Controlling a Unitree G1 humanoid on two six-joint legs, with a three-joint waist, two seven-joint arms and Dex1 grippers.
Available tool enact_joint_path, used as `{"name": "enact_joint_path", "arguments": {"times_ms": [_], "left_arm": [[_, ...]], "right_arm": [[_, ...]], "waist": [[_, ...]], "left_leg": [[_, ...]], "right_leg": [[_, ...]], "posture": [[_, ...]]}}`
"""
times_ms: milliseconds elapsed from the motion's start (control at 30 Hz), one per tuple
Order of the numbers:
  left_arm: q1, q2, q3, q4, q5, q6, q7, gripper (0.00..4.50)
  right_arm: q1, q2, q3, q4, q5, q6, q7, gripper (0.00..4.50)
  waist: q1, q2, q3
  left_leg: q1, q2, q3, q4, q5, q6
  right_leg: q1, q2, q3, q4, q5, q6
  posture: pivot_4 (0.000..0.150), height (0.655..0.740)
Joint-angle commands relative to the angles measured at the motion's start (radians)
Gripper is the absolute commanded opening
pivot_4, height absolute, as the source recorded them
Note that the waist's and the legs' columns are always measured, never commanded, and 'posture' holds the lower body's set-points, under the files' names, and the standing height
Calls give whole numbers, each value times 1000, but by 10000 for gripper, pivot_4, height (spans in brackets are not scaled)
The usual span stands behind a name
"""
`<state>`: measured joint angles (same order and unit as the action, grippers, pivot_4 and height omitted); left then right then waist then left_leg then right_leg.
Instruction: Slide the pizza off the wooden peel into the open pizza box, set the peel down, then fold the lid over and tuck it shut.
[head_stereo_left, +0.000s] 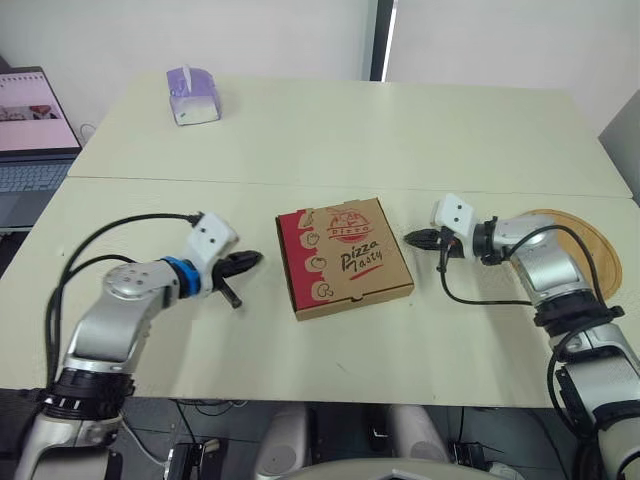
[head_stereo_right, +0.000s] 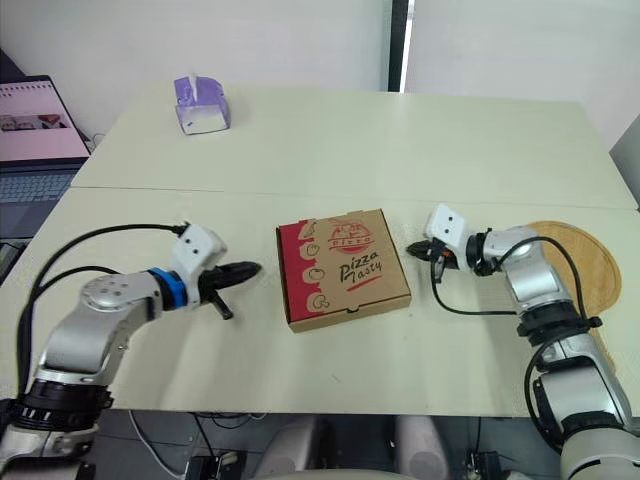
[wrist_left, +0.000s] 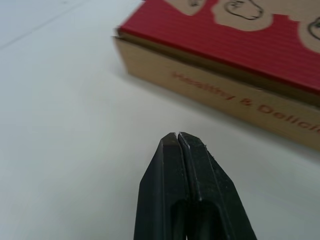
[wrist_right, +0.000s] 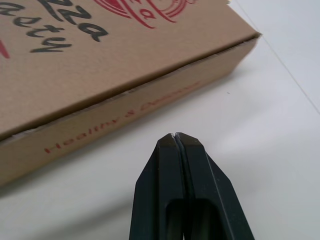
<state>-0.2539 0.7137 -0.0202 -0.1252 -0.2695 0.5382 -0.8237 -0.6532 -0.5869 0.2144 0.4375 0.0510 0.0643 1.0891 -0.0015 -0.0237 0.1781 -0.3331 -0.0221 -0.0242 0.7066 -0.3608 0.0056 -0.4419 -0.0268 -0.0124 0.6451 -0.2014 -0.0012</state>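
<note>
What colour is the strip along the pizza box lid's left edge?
Red, on the brown cardboard pizza box; clearest in the left eye view.

Office: laptop (head_stereo_left: 30, 130), pale tables (head_stereo_left: 300, 130), blinds.

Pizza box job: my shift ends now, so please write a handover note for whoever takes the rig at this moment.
Left gripper: fingers shut, empty, beside the pizza box on its left, not touching.
Right gripper: fingers shut, empty, beside the box's right side, not touching.
Pizza box: mid-table, lid folded down flat.
Wooden peel: flat on the table at the right, partly under the right arm; its visible part is bare.
Done: peel set down, lid over.
Left: probably moving the box farther back.
</note>
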Motion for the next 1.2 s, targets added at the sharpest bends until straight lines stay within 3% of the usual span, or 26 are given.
{"name": "enact_joint_path", "arguments": {"times_ms": [33, 233, 467, 800, 1200], "left_arm": [[-6, -4, -39, -77, -21, 26, -34, 0], [-35, -19, -88, -99, -40, 46, -91, 0], [-165, -97, -206, 7, 18, 1, -144, 0], [-272, -229, -296, 133, 86, -55, -179, 0], [-275, -193, -242, 173, 110, -71, -189, 0]], "right_arm": [[42, -18, -21, -110, 35, 26, 33, 270], [176, -63, -42, -366, 98, 159, 53, 270], [280, -130, -89, -522, 139, 268, 47, 270], [318, -174, -136, -548, 131, 293, 30, 270], [318, -175, -128, -571, 144, 331, 54, 270]], "waist": [[0, 0, 0], [2, 0, 0], [8, 0, 0], [17, 0, 0], [20, 0, 0]], "left_leg": [[0, 0, 0, 0, 0, 1], [0, 0, 0, 0, -2, 3], [0, -1, -1, 0, -2, 3], [0, -1, -1, 0, -1, 3], [1, -1, -1, 1, -1, 3]], "right_leg": [[0, 0, 0, 0, 0, 0], [0, 0, 0, 0, 0, 0], [0, 0, -1, 0, 0, 0], [1, 0, 0, 0, 0, 0], [2, 0, 0, 0, 0, 0]], "posture": [[1500, 7400], [1500, 7400], [1500, 7400], [1500, 7400], [1500, 7400]]}}
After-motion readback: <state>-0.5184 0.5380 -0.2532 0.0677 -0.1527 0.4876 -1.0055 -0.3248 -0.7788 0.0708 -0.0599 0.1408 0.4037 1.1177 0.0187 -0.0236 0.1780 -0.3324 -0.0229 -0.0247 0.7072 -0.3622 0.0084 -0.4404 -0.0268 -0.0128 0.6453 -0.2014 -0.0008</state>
